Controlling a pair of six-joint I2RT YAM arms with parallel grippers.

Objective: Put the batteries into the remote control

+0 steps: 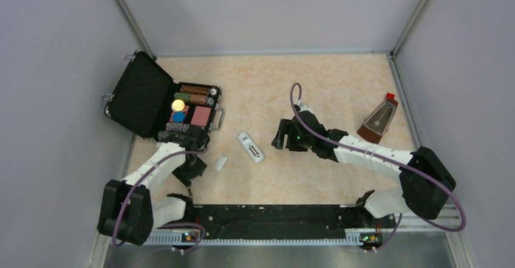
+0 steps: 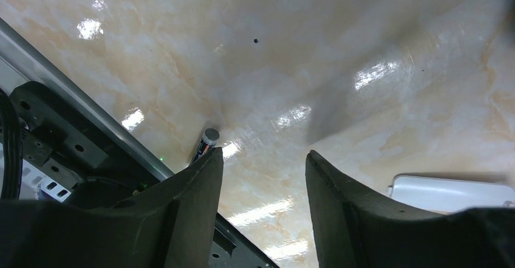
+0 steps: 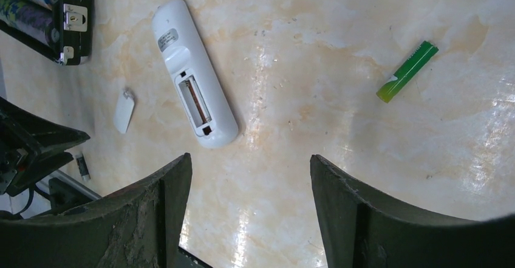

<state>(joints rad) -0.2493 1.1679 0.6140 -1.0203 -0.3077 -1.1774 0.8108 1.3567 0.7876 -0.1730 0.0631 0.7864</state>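
The white remote control (image 1: 250, 147) lies back-up mid-table, its battery compartment open and empty in the right wrist view (image 3: 193, 92). The green battery (image 3: 407, 71) lies on the table to its right in that view, apart from it. The dark battery (image 2: 205, 143) lies by the near rail, just past my left finger's tip, and also shows in the right wrist view (image 3: 82, 166). My left gripper (image 2: 264, 158) is open and empty, low over the table (image 1: 191, 172). My right gripper (image 3: 250, 161) is open and empty, hovering right of the remote (image 1: 282, 137).
The loose white cover (image 1: 220, 163) lies between the remote and my left gripper. An open black case (image 1: 146, 98) with chip rolls stands at the back left. A brown metronome (image 1: 378, 121) stands at the right. The black base rail (image 1: 267, 219) runs along the near edge.
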